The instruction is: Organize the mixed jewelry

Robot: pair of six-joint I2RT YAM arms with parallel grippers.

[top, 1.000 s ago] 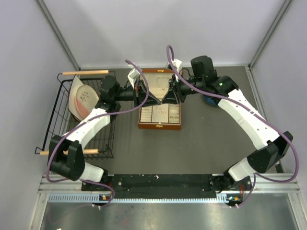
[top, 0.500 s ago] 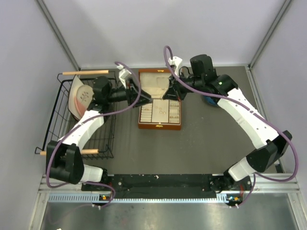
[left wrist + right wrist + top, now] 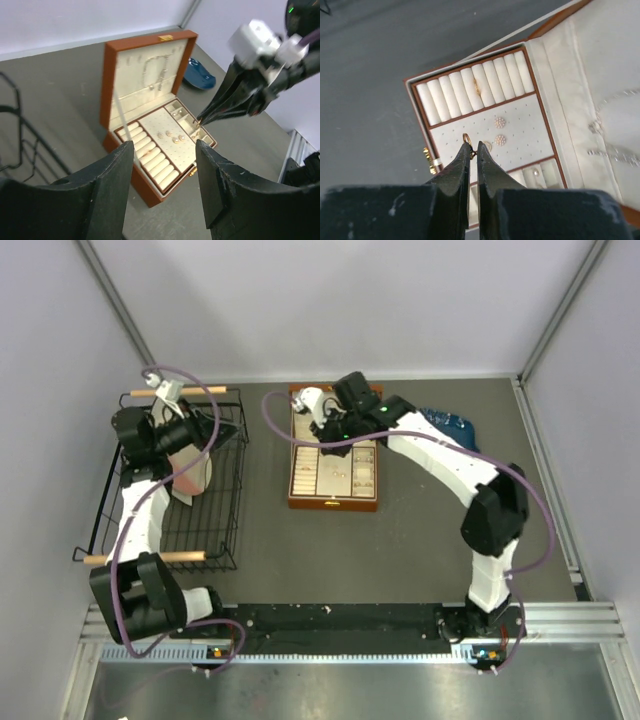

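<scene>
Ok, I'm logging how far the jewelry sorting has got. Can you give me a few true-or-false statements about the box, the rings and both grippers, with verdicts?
1. The right gripper is shut on a gold ring. True.
2. The wooden box has its lid closed. False: the lid stands open.
3. A second gold ring sits in the ring rolls. True.
4. The left gripper holds the necklace. False: its jaws are open and empty, and the necklace hangs inside the lid.
5. The left arm reaches over the box. False: it is over the wire basket.
</scene>
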